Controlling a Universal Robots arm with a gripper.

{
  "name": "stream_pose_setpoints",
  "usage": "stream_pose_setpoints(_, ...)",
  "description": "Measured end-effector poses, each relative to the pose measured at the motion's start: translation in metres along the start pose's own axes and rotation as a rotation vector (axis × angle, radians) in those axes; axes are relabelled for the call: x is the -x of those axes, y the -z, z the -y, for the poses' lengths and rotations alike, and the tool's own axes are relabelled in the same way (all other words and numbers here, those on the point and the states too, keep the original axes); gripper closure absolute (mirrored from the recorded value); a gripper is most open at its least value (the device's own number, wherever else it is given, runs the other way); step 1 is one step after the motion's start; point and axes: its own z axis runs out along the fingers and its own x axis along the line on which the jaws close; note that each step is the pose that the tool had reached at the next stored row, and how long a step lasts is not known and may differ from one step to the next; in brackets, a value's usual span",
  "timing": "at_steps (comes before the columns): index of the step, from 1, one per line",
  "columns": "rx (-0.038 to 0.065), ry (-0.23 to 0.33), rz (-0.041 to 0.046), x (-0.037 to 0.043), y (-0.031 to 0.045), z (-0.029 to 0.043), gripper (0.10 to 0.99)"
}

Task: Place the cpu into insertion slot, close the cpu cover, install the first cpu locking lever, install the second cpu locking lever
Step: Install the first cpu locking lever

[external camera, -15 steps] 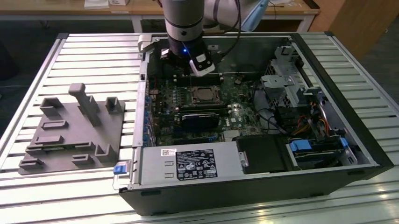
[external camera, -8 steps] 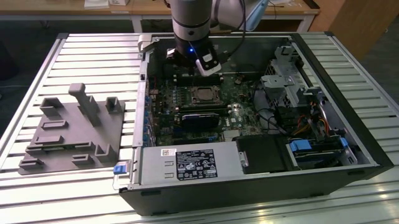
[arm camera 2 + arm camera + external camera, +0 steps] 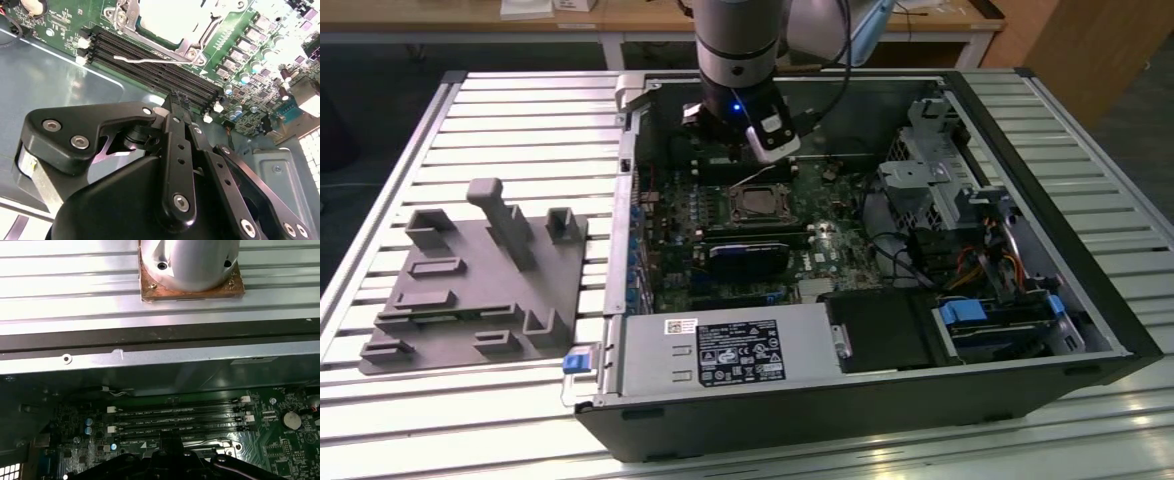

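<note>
Exterior view: gripper (image 3: 724,150) sits inside the open case (image 3: 854,420), just past the insertion slot (image 3: 732,206) on the arm's side. The cpu (image 3: 755,207) is in the slot. Grey parts tray (image 3: 467,290) is well away from the slot, out on the slatted surface (image 3: 520,110). Second wrist view: the cpu's pale top lies flat in the slot with the cpu cover (image 3: 188,46) down over it, so I'd call those two steps done. One locking lever (image 3: 142,60) is unlatched, its wire sticking out from the slot across the memory slots (image 3: 150,67). Jaws look drawn fully together with nothing between them. The tips are beyond the memory slots from the insertion slot, near the lever, and I can't tell if they touch it. First wrist view: case wall (image 3: 150,360) is right behind the memory slots, so there's little room on that side of the slot. My read: this is the first-lever step. Bear on the wire near its free end with the closed tips, stay off the white memory clips, and keep the push square. A springy wire can skate off a narrow tip.
</note>
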Motion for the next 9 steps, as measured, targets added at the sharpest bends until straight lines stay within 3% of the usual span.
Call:
stream_pose_setpoints(2, 0.000, 0.003, -0.0006, 0.0000, 0.0000, 0.0000, 0.980)
stream_pose_setpoints(3, -0.001, 0.005, 0.0048, 0.0000, -0.0001, 0.0000, 0.980)
stream_pose_setpoints(7, -0.013, 0.026, 0.0627, -0.0004, -0.0002, 0.0002, 0.980)
stream_pose_setpoints(9, -0.012, 0.032, 0.0801, -0.0004, -0.0013, 0.0005, 0.980)
